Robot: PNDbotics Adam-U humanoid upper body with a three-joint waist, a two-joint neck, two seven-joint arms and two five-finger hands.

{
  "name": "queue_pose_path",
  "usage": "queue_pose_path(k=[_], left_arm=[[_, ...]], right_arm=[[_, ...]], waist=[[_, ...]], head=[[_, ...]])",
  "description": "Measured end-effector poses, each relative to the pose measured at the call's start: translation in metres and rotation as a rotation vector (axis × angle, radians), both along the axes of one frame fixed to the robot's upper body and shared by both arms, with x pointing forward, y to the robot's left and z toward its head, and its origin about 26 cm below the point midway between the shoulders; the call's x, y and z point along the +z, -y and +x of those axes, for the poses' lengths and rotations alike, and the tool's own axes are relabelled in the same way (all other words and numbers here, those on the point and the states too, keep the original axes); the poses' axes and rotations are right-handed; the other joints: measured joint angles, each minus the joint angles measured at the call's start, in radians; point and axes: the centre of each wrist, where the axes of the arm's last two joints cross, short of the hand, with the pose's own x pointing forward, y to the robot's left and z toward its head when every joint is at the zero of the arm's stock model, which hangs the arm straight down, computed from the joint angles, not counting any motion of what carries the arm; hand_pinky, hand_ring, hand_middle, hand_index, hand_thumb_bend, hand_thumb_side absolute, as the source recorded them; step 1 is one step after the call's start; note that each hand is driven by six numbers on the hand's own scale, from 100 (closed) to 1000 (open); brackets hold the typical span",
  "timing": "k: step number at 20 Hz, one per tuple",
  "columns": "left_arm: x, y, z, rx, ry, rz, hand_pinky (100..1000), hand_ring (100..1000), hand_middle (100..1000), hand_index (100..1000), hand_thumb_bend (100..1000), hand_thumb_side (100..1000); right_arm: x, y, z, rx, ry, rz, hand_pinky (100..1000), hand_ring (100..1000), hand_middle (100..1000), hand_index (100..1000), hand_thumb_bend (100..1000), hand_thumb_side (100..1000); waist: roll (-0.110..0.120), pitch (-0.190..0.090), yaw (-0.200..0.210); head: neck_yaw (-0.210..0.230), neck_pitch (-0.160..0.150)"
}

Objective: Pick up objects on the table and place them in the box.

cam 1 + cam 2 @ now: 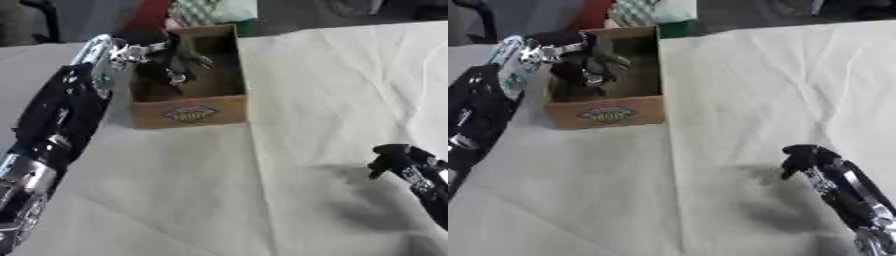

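An open cardboard box (188, 114) with a coloured label on its front wall stands at the back left of the white cloth. My left hand (181, 59) hangs over the inside of the box, fingers spread and pointing nearly level, with nothing that I can make out between them. What lies on the box floor is hidden in dark shadow beneath the hand. My right hand (800, 156) hovers low over the cloth at the lower right, fingers curled in and holding nothing. No loose object shows on the cloth.
Creased white cloth (737, 80) covers the table. Behind the box stand a green-and-white checked thing (213, 11) and a red thing (149, 15). My left forearm (61, 115) runs along the left side of the box.
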Motion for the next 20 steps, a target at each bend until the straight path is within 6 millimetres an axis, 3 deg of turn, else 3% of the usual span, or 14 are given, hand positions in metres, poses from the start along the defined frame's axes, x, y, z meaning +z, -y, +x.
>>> queue_pose_path(k=[13, 19, 20], left_arm=[[0.029, -0.01, -0.014, -0.001, 0.117, -0.102, 905, 882, 903, 879, 829, 655], [0.045, -0.023, -0.031, -0.006, 0.19, -0.215, 902, 861, 879, 865, 731, 649], [0.047, -0.027, -0.034, -0.003, 0.203, -0.241, 894, 842, 861, 852, 677, 645]], right_arm=[[-0.001, 0.001, 0.0, -0.003, -0.004, 0.0, 757, 538, 549, 755, 100, 681], [-0.001, 0.002, 0.0, -0.009, -0.005, 0.002, 757, 538, 550, 755, 100, 681], [-0.001, 0.002, 0.0, -0.01, -0.005, 0.002, 757, 538, 550, 755, 100, 679]], waist=[[-0.002, -0.003, 0.007], [-0.004, -0.003, 0.02], [-0.004, -0.004, 0.023]], head=[[-0.007, 0.0], [-0.011, 0.0], [-0.011, 0.0]])
